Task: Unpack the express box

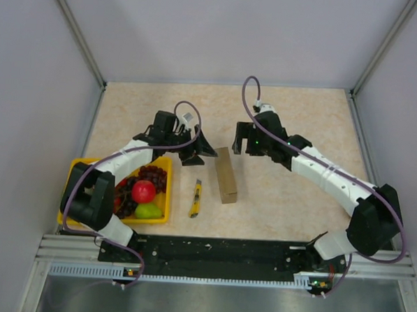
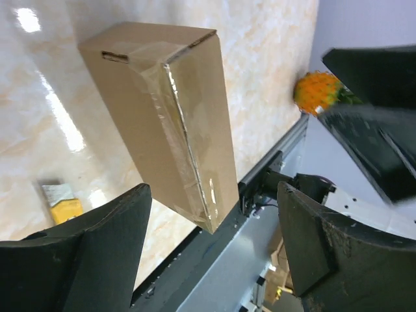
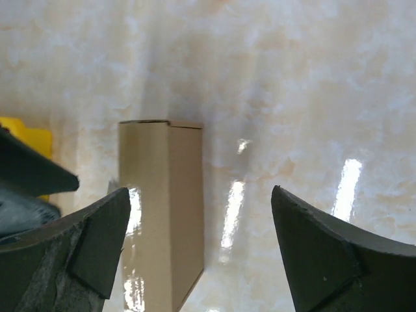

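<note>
Plain brown express box (image 1: 227, 175); at its nine o'clock, a yellow tray (image 1: 167, 199) with a red apple (image 1: 144, 191), green pear (image 1: 148, 211) and dark purple grapes (image 1: 152, 174); the tabletop (image 1: 301, 126) is marbled beige.

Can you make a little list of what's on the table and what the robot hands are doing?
Box: express box, brown, taped shut, mid-table
Cutter: yellow utility knife, lying between box and tray
Tray: yellow fruit tray holding grapes, red apple, green pear
Left arm: left gripper open, empty, beside the box's far end
Right arm: right gripper open, empty, on the other side
</note>
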### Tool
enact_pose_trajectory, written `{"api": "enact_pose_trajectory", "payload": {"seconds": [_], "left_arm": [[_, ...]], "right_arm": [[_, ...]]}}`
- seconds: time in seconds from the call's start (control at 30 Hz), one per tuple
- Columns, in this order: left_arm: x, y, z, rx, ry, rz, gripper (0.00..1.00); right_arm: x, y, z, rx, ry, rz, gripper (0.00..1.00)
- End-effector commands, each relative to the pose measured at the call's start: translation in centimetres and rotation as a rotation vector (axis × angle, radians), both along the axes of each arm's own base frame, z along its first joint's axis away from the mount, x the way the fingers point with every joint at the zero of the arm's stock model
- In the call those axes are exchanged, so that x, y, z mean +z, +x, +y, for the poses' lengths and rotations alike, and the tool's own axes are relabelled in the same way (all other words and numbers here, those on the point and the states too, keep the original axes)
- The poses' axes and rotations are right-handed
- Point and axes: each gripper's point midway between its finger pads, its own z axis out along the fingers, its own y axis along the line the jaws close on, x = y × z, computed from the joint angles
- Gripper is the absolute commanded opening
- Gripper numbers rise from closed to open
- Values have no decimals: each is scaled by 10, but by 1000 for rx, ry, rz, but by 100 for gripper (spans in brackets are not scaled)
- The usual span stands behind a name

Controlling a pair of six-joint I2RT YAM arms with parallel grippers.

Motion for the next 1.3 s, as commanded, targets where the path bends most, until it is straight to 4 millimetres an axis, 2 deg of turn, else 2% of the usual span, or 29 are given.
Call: {"api": "enact_pose_trajectory", "payload": {"seconds": [0.0,0.07,0.1,0.13,0.27,0.47,0.77,0.87,0.9,1.03,1.2,1.27], "left_arm": [[21,14,21,82,117,-124,81],[13,23,41,161,214,-131,81],[9,19,50,184,253,-113,81],[3,24,62,234,305,-112,82],[-3,22,80,270,379,-125,82],[-8,22,85,277,389,-115,82],[-11,23,87,274,386,-102,82],[-13,22,86,268,381,-96,82],[-14,22,86,267,382,-92,82],[-14,21,84,254,374,-89,82],[-16,19,83,240,371,-84,82],[-18,18,83,237,374,-75,82]], "right_arm": [[29,-12,24,100,-107,-102,90],[24,-15,32,128,-150,-101,93],[17,-19,40,147,-172,-84,93],[14,-21,43,154,-185,-76,93],[-3,-26,58,186,-230,-55,94],[-31,-35,76,249,-256,10,94],[-45,-40,82,269,-258,47,92],[-58,-40,82,270,-275,75,91],[-66,-41,82,270,-285,91,89],[-74,-45,87,264,-272,142,84],[-72,-50,97,274,-216,170,67],[-67,-48,100,276,-175,169,63]]}}
